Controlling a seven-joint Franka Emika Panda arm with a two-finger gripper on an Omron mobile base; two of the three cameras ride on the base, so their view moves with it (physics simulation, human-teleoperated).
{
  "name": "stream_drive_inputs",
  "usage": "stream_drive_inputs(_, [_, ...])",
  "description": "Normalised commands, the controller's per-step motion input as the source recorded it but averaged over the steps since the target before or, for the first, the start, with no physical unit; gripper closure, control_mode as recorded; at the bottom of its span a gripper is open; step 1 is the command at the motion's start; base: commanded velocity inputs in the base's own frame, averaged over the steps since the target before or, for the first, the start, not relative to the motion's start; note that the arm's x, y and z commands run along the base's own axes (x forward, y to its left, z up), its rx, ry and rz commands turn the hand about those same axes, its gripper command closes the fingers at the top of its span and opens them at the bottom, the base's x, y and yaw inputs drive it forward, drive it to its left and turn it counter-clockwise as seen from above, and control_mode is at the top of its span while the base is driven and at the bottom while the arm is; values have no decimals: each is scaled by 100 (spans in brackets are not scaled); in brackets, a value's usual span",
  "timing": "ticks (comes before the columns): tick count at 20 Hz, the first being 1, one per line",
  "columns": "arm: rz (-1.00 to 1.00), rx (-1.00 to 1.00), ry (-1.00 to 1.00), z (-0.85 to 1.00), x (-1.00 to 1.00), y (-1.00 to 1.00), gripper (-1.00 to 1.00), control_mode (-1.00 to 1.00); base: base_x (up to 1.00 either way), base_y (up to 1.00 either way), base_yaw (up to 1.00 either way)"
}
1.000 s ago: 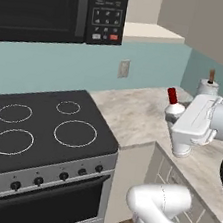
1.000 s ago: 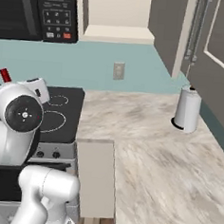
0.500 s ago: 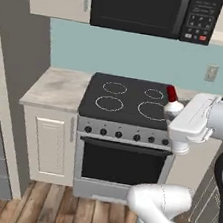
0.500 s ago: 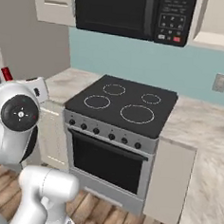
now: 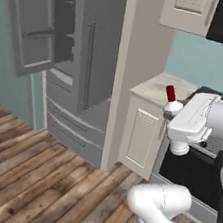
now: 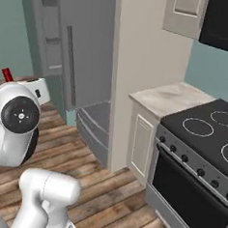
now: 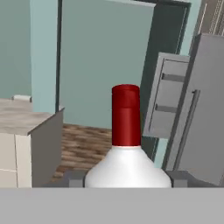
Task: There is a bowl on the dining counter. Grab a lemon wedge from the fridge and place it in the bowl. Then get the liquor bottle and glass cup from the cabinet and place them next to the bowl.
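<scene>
Liquor bottle [image 7: 126,148] pinched between gripper [image 7: 127,178] fingers, red cap above. Judged heavy, slick, breakable glass; body grip preferred over neck.

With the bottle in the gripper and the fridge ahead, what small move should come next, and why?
Probably keep turning the base. The gripper holds the liquor bottle, and the views face the fridge with one door open, with no bowl to set it beside.

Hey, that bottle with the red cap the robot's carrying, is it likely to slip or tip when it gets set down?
The bottle looks smooth and rigid, so possibly slippery. Its narrow red neck over a wider white body suggests it may stand steady once down. The gripper seems to hold it high, so it could sway.
</scene>
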Motion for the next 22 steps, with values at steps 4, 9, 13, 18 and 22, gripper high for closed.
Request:
stream_drive_inputs(4, [0, 0, 0, 0, 0, 0, 100, 100, -3, 41, 84])
stream_drive_inputs(9, [0, 0, 0, 0, 0, 0, 100, 100, 65, 35, 59])
stream_drive_inputs(13, [0, 0, 0, 0, 0, 0, 100, 100, 100, 17, 23])
stream_drive_inputs(18, [0, 0, 0, 0, 0, 0, 100, 100, 100, 10, 10])
stream_drive_inputs(22, [0, 0, 0, 0, 0, 0, 100, 100, 100, 37, 7])
